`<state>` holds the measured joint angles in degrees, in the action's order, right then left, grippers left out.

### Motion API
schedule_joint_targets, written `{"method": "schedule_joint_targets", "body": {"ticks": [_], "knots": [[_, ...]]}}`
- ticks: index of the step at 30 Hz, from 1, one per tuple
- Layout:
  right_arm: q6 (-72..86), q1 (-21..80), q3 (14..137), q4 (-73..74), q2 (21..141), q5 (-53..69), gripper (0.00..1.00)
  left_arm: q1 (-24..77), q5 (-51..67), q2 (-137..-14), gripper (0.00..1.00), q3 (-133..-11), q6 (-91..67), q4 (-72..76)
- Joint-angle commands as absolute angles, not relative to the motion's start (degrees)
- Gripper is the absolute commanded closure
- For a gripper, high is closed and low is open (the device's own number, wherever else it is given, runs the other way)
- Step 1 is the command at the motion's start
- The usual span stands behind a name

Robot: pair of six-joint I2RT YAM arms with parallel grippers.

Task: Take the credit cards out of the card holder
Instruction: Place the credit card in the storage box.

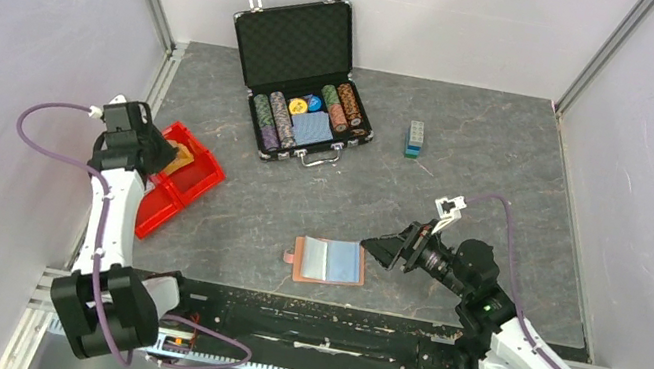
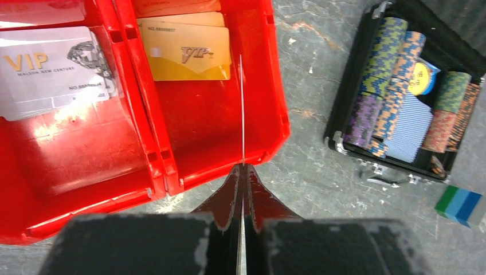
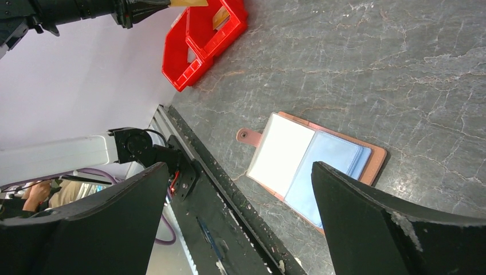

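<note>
The brown card holder lies open near the table's front edge, its pale blue sleeves face up. My left gripper is over the red bin and is shut on a thin credit card, seen edge-on. That card looks orange-yellow in the right wrist view. In the bin lie a silver VIP card and gold VIP cards. My right gripper hovers just right of the holder, open and holding nothing, with the holder between its fingers in the right wrist view.
An open black case of poker chips stands at the back of the table. A small blue-green block lies to its right. The metal rail runs along the table's near edge.
</note>
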<state>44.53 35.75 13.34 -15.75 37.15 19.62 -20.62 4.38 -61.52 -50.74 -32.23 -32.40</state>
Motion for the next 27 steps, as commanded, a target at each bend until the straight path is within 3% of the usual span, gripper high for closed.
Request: {"method": "schedule_joint_targets", "body": {"ticks": [1, 27], "knots": [[44.21, 35.57, 15.6, -17.94, 36.97, 20.08, 0.02, -21.09, 0.24, -63.92, 0.98, -53.17, -27.26, -28.96], [40.63, 35.42, 17.43, -15.26, 36.35, 17.42, 0.02, -21.62, 1.3, -79.91, 0.98, -58.03, -27.69, -20.99]]}}
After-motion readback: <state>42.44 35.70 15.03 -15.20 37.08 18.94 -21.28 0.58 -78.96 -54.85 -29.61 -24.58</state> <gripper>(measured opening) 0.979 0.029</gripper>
